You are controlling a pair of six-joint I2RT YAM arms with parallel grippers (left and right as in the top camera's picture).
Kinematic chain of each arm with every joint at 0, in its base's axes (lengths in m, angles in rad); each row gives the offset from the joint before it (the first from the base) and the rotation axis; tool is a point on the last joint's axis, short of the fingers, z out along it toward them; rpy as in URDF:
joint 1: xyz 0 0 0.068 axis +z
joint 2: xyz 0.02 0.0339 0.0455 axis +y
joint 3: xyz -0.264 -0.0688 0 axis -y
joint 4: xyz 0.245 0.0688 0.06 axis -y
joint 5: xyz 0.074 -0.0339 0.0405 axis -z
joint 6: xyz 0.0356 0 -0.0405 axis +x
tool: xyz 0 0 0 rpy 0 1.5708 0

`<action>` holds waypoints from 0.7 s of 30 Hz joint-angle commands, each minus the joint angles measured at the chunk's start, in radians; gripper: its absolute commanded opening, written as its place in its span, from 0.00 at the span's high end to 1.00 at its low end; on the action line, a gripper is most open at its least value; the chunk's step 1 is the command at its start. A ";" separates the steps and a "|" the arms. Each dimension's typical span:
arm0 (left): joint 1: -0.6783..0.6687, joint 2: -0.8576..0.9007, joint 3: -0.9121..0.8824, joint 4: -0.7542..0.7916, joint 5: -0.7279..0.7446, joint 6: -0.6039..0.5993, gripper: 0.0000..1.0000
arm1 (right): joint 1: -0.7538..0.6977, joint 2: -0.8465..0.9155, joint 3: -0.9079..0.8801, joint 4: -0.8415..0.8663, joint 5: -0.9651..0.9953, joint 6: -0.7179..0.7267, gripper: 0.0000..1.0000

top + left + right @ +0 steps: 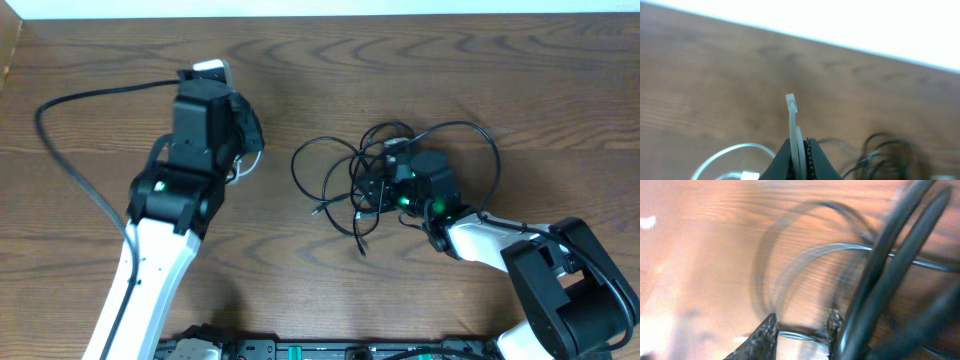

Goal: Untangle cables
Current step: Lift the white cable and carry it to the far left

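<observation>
Currently the left gripper (800,146) is clenched on the white cable (792,117) over the table left of centre. The plug tip (791,100) stands up past the fingers and a slack loop trails below. The right gripper (800,328) sits low in the black cable (360,165) heap at mid-table. Its fingers stand apart, and a thin strand crosses the gap unpinched.

Judgement: the white lead appears clear of the heap, so what is left is opening the black coil.

Recommended: select one single strand, close fully on it, then draw outward slowly and low, watching for loops tightening into knots.

Both cables are thin, round, smooth-jacketed and limp. The black one lies in overlapping springy loops on matte wood grain.
</observation>
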 commanded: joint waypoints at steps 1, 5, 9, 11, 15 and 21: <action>-0.002 -0.021 0.020 0.046 0.086 -0.005 0.93 | 0.009 -0.018 -0.002 0.031 -0.292 -0.063 0.64; -0.002 -0.004 0.020 0.087 0.150 -0.006 0.92 | -0.014 -0.062 -0.002 0.018 -0.297 -0.047 0.46; -0.002 0.027 0.020 0.133 0.375 0.008 0.92 | -0.083 -0.129 -0.002 -0.039 -0.297 -0.034 0.06; -0.002 0.048 0.020 0.159 0.482 0.037 0.93 | -0.126 -0.149 -0.002 -0.102 -0.296 -0.034 0.01; -0.002 0.097 0.020 0.206 0.646 0.036 0.92 | -0.202 -0.155 -0.002 -0.282 -0.204 -0.033 0.01; -0.005 0.160 0.020 0.246 0.853 0.024 0.93 | -0.310 -0.156 -0.002 -0.402 -0.194 0.068 0.01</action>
